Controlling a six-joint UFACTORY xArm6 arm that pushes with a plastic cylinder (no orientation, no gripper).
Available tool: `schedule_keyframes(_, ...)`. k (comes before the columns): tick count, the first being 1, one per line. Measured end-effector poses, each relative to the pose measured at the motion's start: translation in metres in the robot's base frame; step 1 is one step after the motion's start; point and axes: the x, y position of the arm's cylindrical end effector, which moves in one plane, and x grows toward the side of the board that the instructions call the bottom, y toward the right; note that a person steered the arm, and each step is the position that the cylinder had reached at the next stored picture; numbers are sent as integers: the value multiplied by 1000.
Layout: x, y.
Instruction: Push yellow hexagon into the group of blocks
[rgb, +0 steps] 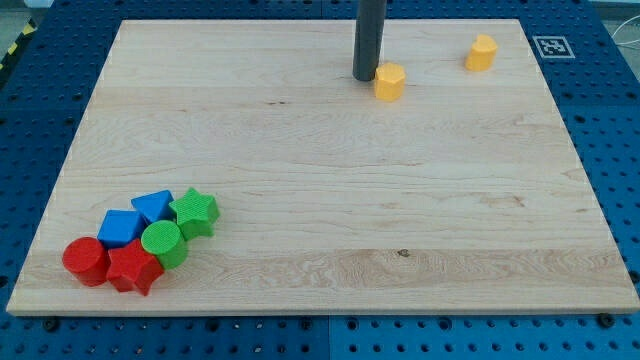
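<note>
A yellow hexagon (389, 81) lies near the top of the wooden board (330, 170), a little right of centre. My tip (366, 78) stands right beside the hexagon's left side, touching it or almost so. The group of blocks lies at the board's bottom left: a red cylinder (85, 260), a red star (134, 268), a green cylinder (161, 242), a green star (194, 212), a blue triangle (152, 205) and another blue block (120, 228), all packed close together.
A second yellow block (481, 52), its shape unclear, lies at the top right, apart from the hexagon. A black-and-white marker tag (551, 46) sits at the board's top right corner. Blue perforated table surrounds the board.
</note>
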Motion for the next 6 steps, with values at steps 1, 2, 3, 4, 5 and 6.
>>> schedule_keyframes(1, -25, 17)
schedule_keyframes(2, -26, 69)
schedule_keyframes(3, 6, 102)
schedule_keyframes(4, 22, 65)
schedule_keyframes(5, 25, 9)
schedule_keyframes(6, 26, -51)
